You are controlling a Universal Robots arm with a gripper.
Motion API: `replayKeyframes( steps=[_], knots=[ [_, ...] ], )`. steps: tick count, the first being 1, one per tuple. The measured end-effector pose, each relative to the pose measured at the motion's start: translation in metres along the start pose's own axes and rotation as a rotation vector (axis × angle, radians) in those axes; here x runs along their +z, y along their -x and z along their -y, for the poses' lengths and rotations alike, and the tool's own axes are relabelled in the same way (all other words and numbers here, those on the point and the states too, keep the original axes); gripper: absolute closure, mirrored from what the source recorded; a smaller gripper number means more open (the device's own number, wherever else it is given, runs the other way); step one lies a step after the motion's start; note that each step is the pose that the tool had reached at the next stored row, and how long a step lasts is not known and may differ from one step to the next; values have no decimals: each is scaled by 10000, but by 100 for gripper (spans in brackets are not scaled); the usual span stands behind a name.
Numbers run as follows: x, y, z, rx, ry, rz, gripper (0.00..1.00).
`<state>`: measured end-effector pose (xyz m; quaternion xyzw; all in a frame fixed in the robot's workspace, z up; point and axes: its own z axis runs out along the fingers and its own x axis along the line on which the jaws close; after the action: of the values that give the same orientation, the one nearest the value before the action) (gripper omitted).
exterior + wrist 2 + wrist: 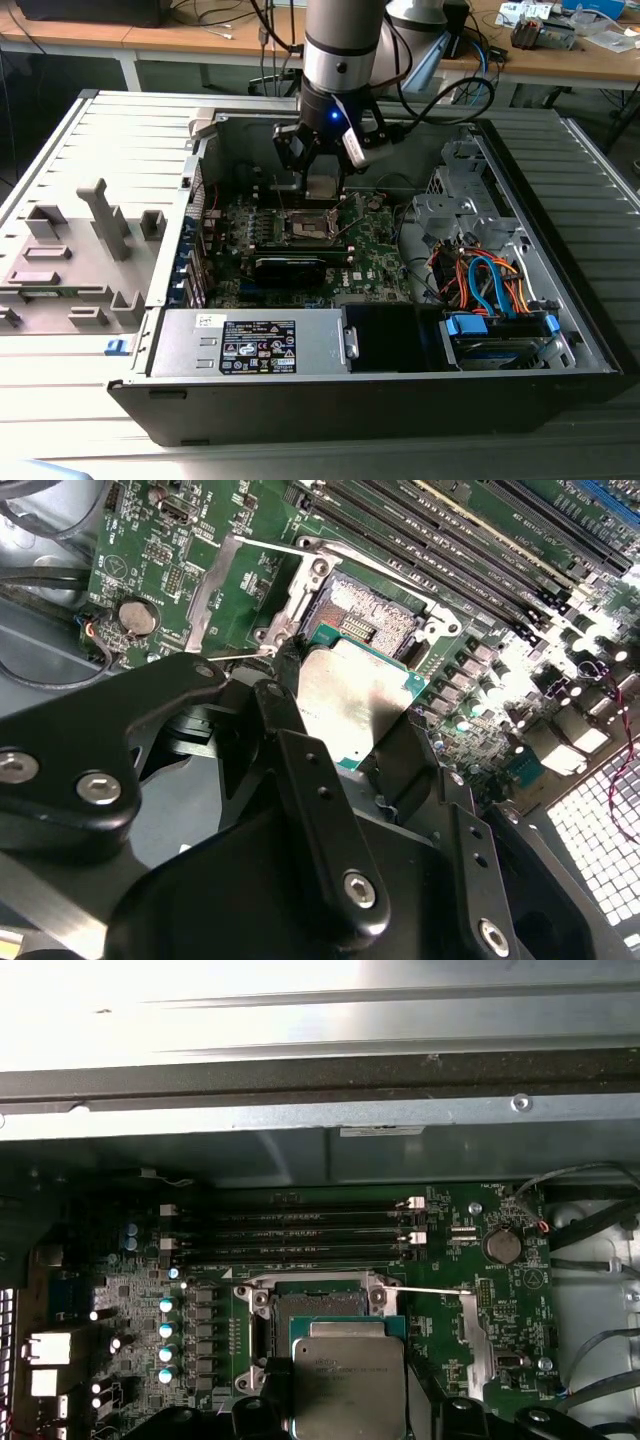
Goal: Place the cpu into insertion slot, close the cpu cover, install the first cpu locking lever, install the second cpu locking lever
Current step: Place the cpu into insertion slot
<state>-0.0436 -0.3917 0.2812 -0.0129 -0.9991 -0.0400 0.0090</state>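
The tool [345, 720] [350, 1415] had its two black fingers [290, 685] closed on opposite edges of the cpu [355, 695] [350, 1380], whose silvery-grey top faced the cameras in both wrist views. The cpu was held just over the insertion slot [375, 610] [315, 1305], overlapping one side of it. Whether it touched the slot could not be told. The rest of the slot's contact field lay bare inside its silver rim.

Just beside the slot, the cpu cover [212, 595] [468, 1345] stood swung back off it, and a thin wire locking lever [425, 1289] stuck out sideways from the slot's corner. A coin cell [137, 617] [502, 1247] sat on the green motherboard [215, 1290] near the cover. Beyond the slot ran a row of long memory slots [290, 1230], and past them rose the grey case wall [300, 1155].

In the exterior view the tool [325, 185] hung inside the open computer case [560, 250], directly above the insertion slot [305, 225]. The case lay on a grey slatted bench [70, 390], with its power supply [250, 345] along the near edge and blue and orange cables [480, 280] at the exterior view's right. A grey fixture [95, 225] with uprights stood at the exterior view's left.
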Motion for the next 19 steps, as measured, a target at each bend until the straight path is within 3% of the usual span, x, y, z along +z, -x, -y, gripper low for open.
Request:
replayKeyframes(
  steps=[19],
  knots=[
    [20, -17, 88, 0, -1, 0, 45]
  ],
)
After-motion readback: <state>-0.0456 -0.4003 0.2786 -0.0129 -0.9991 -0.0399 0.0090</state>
